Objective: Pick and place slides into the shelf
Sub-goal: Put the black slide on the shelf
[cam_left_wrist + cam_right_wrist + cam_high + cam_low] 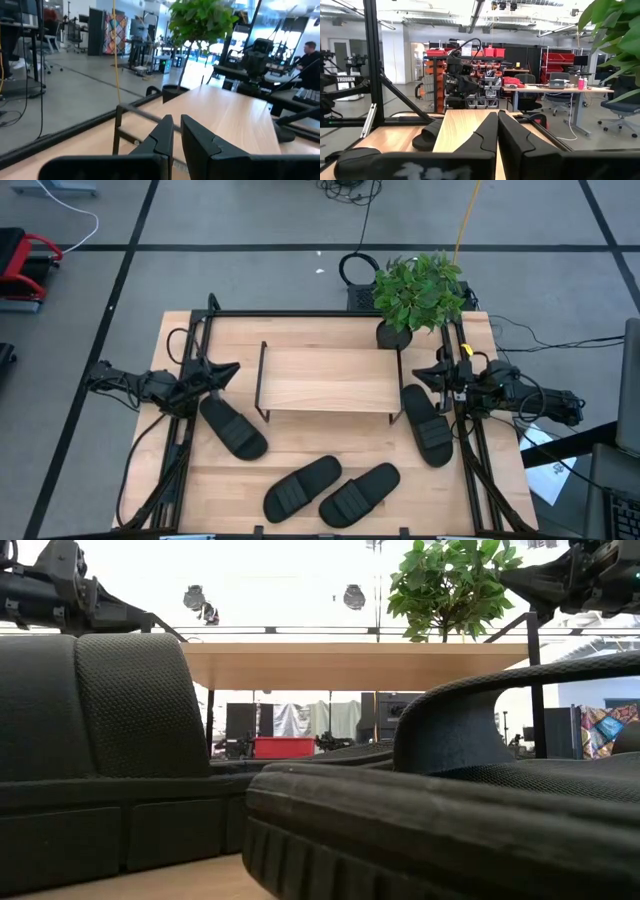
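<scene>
Four black slides lie sole-down on the table in the high view: one left of the shelf (232, 427), two side by side near the front edge (302, 487) (358, 493), and one right of the shelf (427, 424). The shelf (325, 380) stands mid-table on its thin black legs, with nothing on its plank top. My left gripper (236, 367) hovers shut at the shelf's left end, above the left slide's far end. My right gripper (416, 370) hovers shut at the shelf's right end. From the left wrist view I look along the plank (225, 115); from the right wrist view, along the plank (465, 125) with a slide (427, 137) beside it.
A potted plant (415, 295) stands at the table's far edge, behind the shelf's right end and close to my right gripper. Black frame rails (190, 420) (470, 450) run along both sides of the table. A person (310, 50) sits in the room beyond.
</scene>
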